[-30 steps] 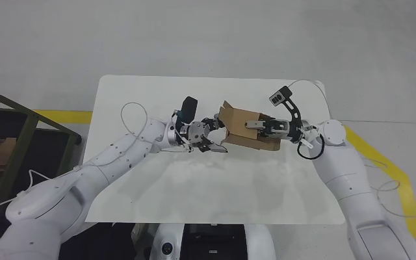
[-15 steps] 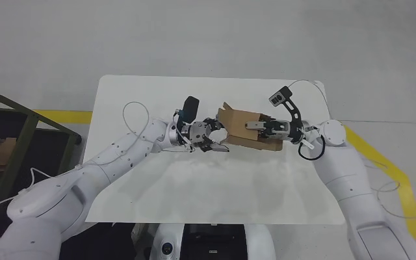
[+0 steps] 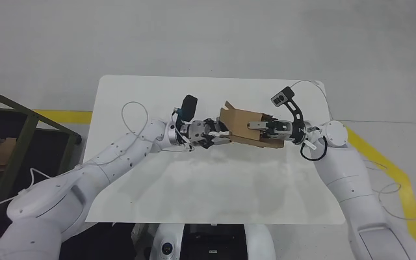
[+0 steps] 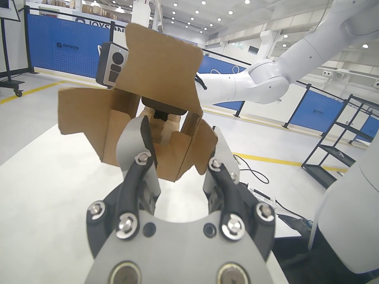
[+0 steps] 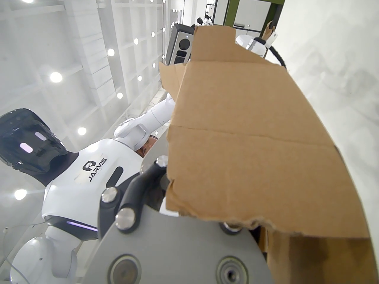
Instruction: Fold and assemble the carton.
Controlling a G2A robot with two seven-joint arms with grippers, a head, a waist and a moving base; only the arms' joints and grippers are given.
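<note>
My right gripper (image 3: 265, 126) is clamped on the far end of the carton (image 3: 242, 127), holding it over the middle of the table (image 3: 195, 188). My left gripper (image 4: 179, 131) is about half open at the near, open end; I cannot tell if it touches. The carton looks like light, thin board, stiff across the panels and weak at the creases. I would press each loose flap (image 4: 160, 69) near its crease, gently, since edges crush easily.
</note>
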